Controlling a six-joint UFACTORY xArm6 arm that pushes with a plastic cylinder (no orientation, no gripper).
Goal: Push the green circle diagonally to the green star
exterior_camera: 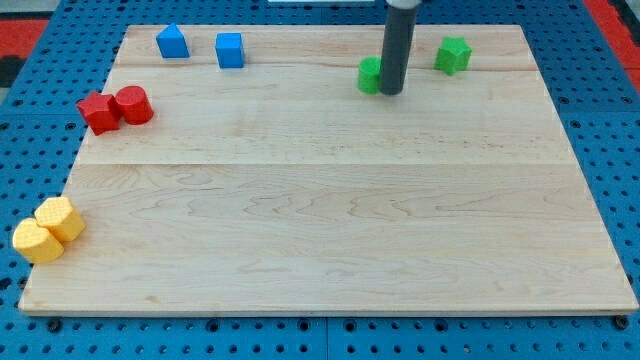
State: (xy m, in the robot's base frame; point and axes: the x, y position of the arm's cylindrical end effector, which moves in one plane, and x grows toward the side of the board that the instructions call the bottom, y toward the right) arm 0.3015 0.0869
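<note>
The rod is standing near twelve o'clock on the worktop (330, 230), and its tip (391, 93) is resting against the three o'clock side of the green circle (370, 75), covering part of it. This end effector is a plain rod with nothing to spread or pinch, so it is only leaning on the block, gripping nothing. The green star (453, 55) is sitting well apart from the circle, toward two o'clock from it, close to the worktop's twelve o'clock edge.

The trouble, judging from this layout, is that the tip is sitting on the wrong side. It is lying between the circle and the star, so any push from here is likely sending the circle toward nine o'clock, away from its goal. The rod probably needs to go around to the circle's eight o'clock side first, and while circling it is risking a brush that nudges the round block off line. A round block also tends to slip sideways off a narrow tip if the contact is off centre. A push angled too steeply is risking running the circle off the nearby twelve o'clock edge.

The two blue blocks (229, 50), the red pair (116, 108) and the yellow pair (47, 232) are lying far off toward nine o'clock and are not in danger.
</note>
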